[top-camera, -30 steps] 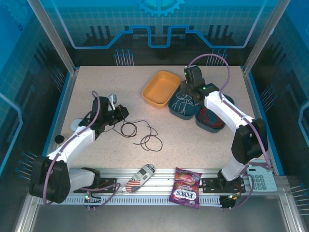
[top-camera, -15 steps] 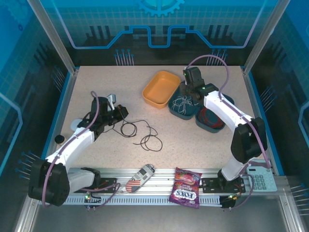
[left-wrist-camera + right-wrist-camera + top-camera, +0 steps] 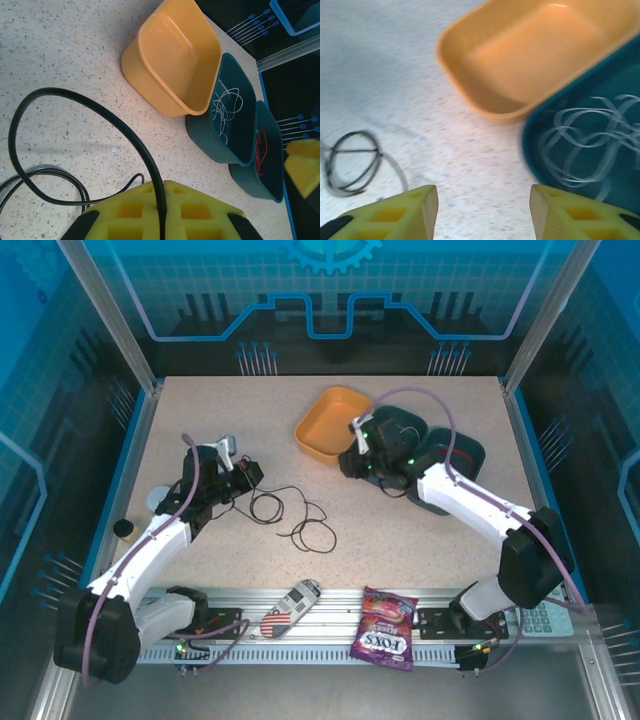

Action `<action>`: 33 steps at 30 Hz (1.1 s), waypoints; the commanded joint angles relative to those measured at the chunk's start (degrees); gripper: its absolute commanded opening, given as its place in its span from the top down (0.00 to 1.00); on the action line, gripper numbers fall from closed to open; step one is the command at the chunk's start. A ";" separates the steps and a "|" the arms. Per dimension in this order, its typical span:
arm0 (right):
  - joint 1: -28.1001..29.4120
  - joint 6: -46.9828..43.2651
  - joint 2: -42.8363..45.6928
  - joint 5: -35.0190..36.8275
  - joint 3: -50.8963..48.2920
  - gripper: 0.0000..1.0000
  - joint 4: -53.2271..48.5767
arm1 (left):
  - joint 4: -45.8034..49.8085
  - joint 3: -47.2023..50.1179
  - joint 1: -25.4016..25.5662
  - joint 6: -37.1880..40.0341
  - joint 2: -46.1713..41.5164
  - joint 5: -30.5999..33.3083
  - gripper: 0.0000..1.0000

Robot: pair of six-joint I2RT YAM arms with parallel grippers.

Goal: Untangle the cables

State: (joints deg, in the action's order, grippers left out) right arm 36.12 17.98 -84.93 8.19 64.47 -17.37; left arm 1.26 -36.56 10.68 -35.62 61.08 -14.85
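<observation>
My left gripper (image 3: 250, 473) (image 3: 164, 184) is shut on the black cable (image 3: 139, 152), which arcs away from the yellow pads. The rest of that cable lies in loose loops (image 3: 300, 522) (image 3: 351, 150) on the table's middle. The white cable (image 3: 225, 107) (image 3: 590, 140) lies coiled in the nearer teal bin (image 3: 200, 135) (image 3: 532, 150). The red cable (image 3: 261, 145) lies in the second teal bin (image 3: 465, 455). My right gripper (image 3: 352, 455) (image 3: 482, 210) hovers open over bare table beside the orange bin, nothing between its fingers.
An empty orange bin (image 3: 330, 425) (image 3: 172, 60) (image 3: 530, 55) stands left of the teal bins. On the front rail lie a candy bag (image 3: 387, 628) and a small striped device (image 3: 292, 602); a calculator (image 3: 545, 612) sits at the right corner.
The right arm has swung left and nearer, off the teal bin with the white cable, and its jaws have opened. The left gripper keeps its hold on the black cable and has barely shifted.
</observation>
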 commanded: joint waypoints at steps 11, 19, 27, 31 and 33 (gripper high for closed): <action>6.88 -5.39 -10.80 -14.27 0.12 0.46 9.75 | -6.21 2.62 0.22 -1.17 -2.98 -1.90 0.96; 11.12 -15.88 -20.46 -7.80 6.77 0.36 10.60 | -6.62 2.20 0.22 -1.05 -2.55 -3.25 0.96; 11.63 -20.98 -26.93 -4.67 6.79 0.25 18.48 | -6.00 1.50 0.22 -0.62 -2.28 -4.48 0.96; 11.66 -22.10 -29.74 -4.41 8.36 0.25 19.69 | -6.17 1.22 0.22 -0.77 -1.55 -5.16 0.96; 11.63 -22.32 -30.79 -4.06 8.96 0.25 20.51 | -6.35 1.14 0.22 -0.96 -1.11 -5.53 0.97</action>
State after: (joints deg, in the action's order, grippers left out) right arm 47.57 -2.26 -114.39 3.01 71.24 -0.27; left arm -3.42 -34.57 10.68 -36.05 59.31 -18.37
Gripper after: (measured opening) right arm 0.752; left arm 0.072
